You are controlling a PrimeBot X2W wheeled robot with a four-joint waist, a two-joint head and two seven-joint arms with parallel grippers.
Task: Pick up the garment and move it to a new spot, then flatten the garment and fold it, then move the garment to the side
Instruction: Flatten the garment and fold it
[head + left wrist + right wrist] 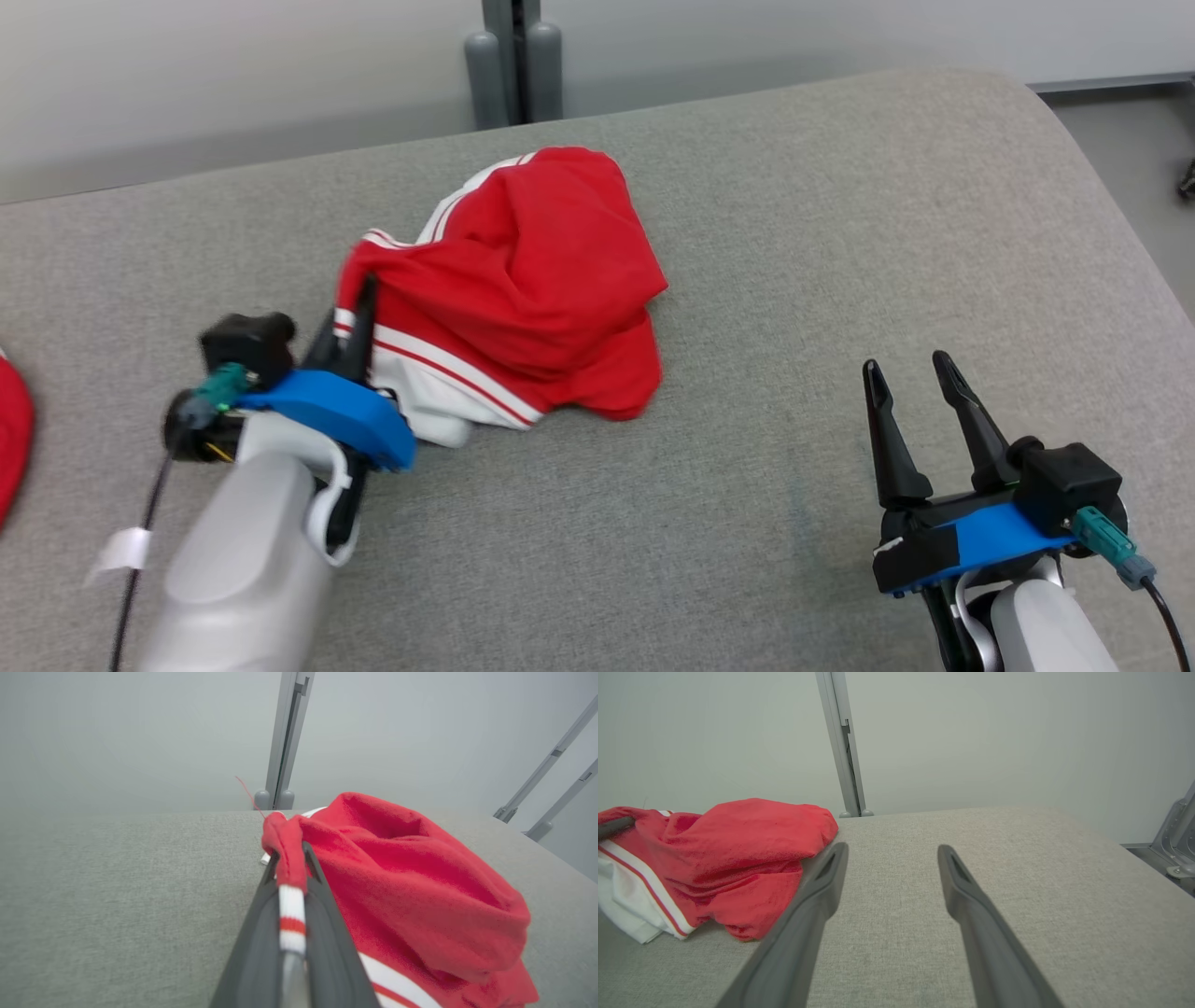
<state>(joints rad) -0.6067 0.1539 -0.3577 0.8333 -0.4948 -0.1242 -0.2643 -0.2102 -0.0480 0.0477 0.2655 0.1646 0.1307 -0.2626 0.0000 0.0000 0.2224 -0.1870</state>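
Observation:
The garment (523, 280) is a crumpled red piece with white striped trim, lying in a heap on the grey padded surface (794, 280). My left gripper (359, 303) is shut on the garment's left edge; in the left wrist view the striped hem (292, 905) is pinched between the two dark fingers (327, 933), with the rest of the garment (420, 882) bunched to the right. My right gripper (910, 373) stands open over bare surface at the lower right, well apart from the cloth. In the right wrist view the garment (728, 858) lies to the left of the open fingers (817, 891).
Another red item (11, 439) peeks in at the left edge of the head view. A grey upright post (513, 65) stands behind the surface's far edge. The surface ends at the right (1120, 140), with the floor beyond it.

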